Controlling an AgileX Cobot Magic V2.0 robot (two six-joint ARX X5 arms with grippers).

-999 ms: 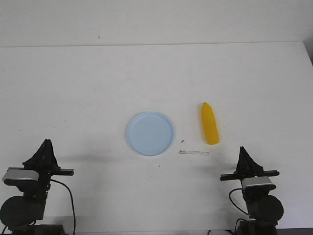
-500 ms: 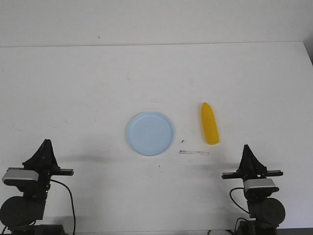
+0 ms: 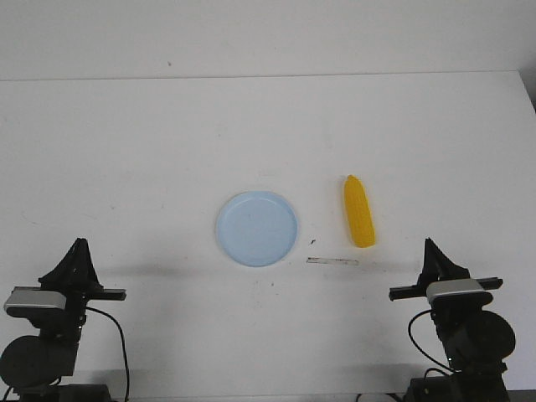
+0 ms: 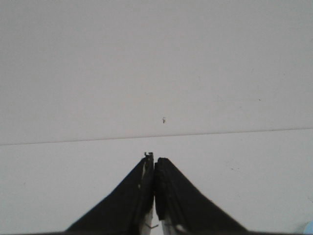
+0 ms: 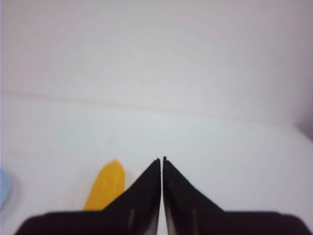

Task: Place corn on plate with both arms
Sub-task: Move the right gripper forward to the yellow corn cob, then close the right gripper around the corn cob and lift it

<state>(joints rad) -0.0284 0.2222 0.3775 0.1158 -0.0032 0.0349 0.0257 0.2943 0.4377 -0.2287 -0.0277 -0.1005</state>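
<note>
The yellow corn (image 3: 359, 211) lies on the white table, right of the pale blue plate (image 3: 256, 228), its tapered end pointing away from me. It also shows in the right wrist view (image 5: 106, 186), beside the fingers. My right gripper (image 3: 430, 245) is shut and empty near the front edge, nearer me than the corn and to its right. In its wrist view (image 5: 161, 159) the fingers meet. My left gripper (image 3: 79, 244) is shut and empty at the front left, far from the plate. Its wrist view (image 4: 153, 158) shows the table, the wall and a bit of the plate.
A thin dark strip (image 3: 332, 261) and a small dark speck (image 3: 312, 243) lie on the table between the plate and the right gripper. A sliver of the plate's rim (image 5: 3, 188) shows in the right wrist view. The table's far edge (image 3: 268, 77) meets the wall.
My right arm has risen a little. The left arm, corn and plate have not moved.
</note>
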